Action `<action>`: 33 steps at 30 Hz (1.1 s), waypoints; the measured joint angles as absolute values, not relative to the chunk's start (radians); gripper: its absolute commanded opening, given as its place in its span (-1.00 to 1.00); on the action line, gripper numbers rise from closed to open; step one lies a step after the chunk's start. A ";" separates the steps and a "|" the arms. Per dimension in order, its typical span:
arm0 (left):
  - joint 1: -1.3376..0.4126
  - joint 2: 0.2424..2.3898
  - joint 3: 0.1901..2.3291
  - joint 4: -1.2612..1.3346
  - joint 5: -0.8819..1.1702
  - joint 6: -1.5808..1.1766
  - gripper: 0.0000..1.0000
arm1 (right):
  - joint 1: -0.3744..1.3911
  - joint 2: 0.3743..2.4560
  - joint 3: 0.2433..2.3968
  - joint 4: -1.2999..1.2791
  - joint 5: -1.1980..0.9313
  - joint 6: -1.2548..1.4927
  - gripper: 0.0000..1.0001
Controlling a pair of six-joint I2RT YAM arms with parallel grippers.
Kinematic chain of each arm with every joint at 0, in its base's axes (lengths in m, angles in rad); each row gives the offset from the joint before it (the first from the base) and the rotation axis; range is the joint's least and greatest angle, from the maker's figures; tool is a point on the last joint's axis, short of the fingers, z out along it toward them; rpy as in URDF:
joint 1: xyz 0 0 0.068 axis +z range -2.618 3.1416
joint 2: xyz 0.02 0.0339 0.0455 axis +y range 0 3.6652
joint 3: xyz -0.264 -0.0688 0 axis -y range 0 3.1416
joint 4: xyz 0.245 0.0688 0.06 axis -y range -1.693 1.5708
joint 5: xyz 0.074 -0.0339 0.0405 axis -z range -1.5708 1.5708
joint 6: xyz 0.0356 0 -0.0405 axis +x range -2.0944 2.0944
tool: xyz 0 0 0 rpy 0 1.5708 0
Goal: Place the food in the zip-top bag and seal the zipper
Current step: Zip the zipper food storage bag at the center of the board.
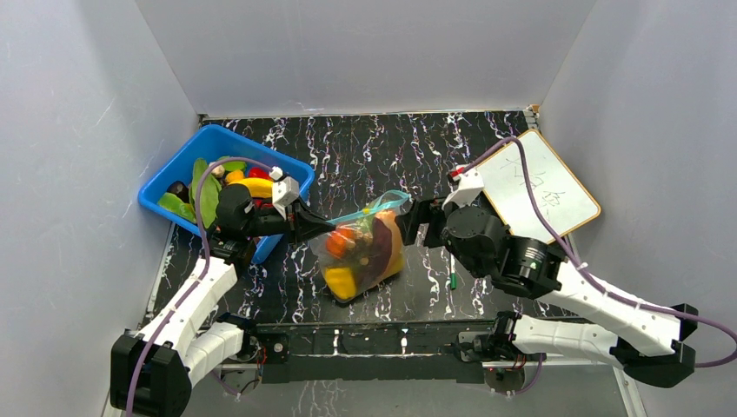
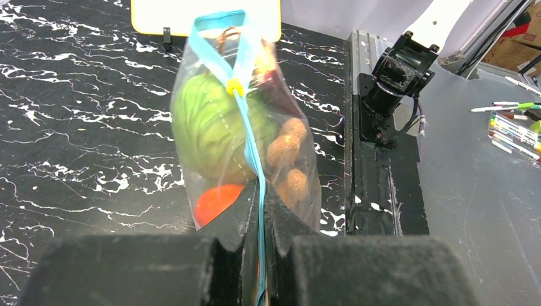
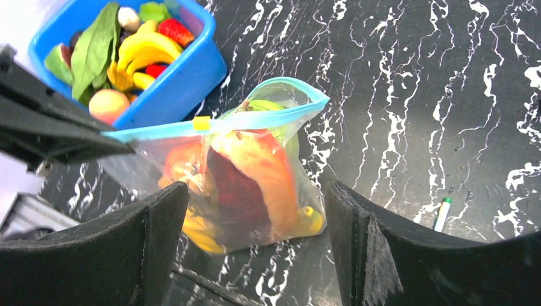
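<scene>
You work on a black table (image 1: 487, 165) with thin white lines all over it, like marble. It looks smooth and hard. Plain pale grey walls (image 1: 348, 52) stand on three sides, like a box. A black metal rail (image 1: 374, 334) runs along the near edge, by the arms. At the far right lies a flat white board (image 1: 539, 187) with a yellow-brown rim. A small green pen (image 1: 453, 281) lies on the table near the right arm.

At the far left sits a blue bin (image 1: 169, 178) of shiny hard plastic with straight sides. In it you see curved yellow bananas (image 3: 143, 51), a long flat green leaf (image 3: 96, 44) and a round peach piece (image 3: 108, 102).

The zip-top bag (image 1: 361, 252) is in the middle of the table, between your two grippers. It is clear, thin and crinkly, and it bulges with food (image 3: 255, 166): round orange, yellow, dark red and green lumps. The zipper (image 3: 255, 118) is a thin teal-blue strip along the top, with a little yellow slider (image 3: 201, 122) on it. Past the slider, at the end away from the left arm, the strip gapes in a loop.

Your left gripper (image 2: 261, 197) is pinched tight on the zipper at its end of the bag. Your right gripper (image 3: 255, 197) has its fingers spread wide, both at the right end of the bag, and they do not touch it.
</scene>
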State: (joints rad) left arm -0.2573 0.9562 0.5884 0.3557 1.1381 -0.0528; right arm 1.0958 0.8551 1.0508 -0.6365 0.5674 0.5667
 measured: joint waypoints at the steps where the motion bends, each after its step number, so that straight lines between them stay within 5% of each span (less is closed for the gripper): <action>1: -0.257 0.956 0.588 0.360 1.140 -0.052 -1.00 | 1.092 0.868 1.051 -0.620 0.587 0.588 0.49; 8: -0.257 0.954 0.588 0.360 1.147 -0.029 -1.00 | 0.986 1.037 1.123 -0.595 0.591 0.736 0.42; 15: -0.257 0.954 0.587 0.363 1.163 -0.003 -1.00 | 0.667 1.228 1.237 -0.607 0.363 0.848 0.43; 21: -0.257 0.955 0.587 0.363 1.169 0.011 -1.00 | 0.630 1.293 1.256 -0.667 0.268 0.999 0.36; 25: -0.257 0.955 0.587 0.363 1.171 0.017 -1.00 | 0.632 1.357 1.281 -0.687 0.217 1.074 -0.07; 26: -0.257 0.955 0.587 0.363 1.171 0.018 -1.00 | 0.632 1.367 1.281 -0.689 0.204 1.085 -0.27; 28: -0.257 0.955 0.587 0.364 1.171 0.018 -1.00 | 0.632 1.383 1.280 -0.683 0.179 1.096 -0.99; 33: -0.257 0.955 0.585 0.403 1.124 -0.042 -1.00 | 0.594 1.391 1.301 -0.639 0.074 1.038 -1.00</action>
